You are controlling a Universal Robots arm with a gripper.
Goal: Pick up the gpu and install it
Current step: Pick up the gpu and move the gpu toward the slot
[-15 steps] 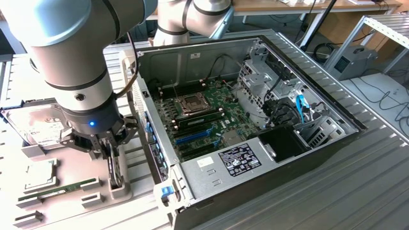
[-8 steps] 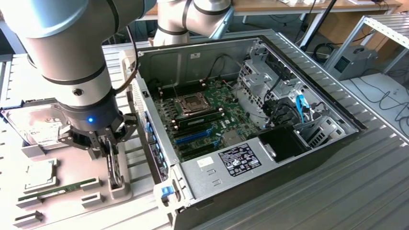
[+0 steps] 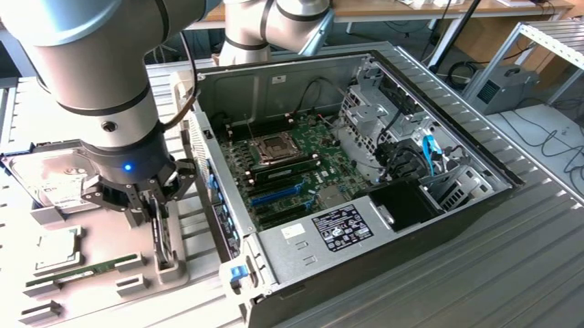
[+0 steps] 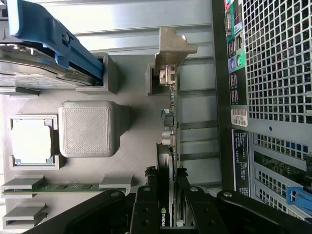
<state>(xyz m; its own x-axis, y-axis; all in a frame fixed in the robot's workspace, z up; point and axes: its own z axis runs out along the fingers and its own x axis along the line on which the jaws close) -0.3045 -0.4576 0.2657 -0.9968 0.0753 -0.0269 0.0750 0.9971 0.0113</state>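
Gripper (image 4: 167, 197) clamps the gpu (image 4: 171, 124) standing upright in its tray (image 4: 136, 161) slot (the open case (image 3: 273, 85) alongside holds a motherboard (image 3: 306, 147)).

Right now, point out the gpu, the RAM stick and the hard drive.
gpu (image 4: 170, 129): wrist view, middle of its upturned edge.
RAM stick (image 3: 87, 270): exterior view, middle of the green board.
hard drive (image 3: 50, 179): exterior view, silver top cover.

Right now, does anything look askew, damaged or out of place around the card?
Nothing stands out. The gpu stands on edge, straight in its grey holder, with the gripper closed on it. The open computer case beside it looks intact.
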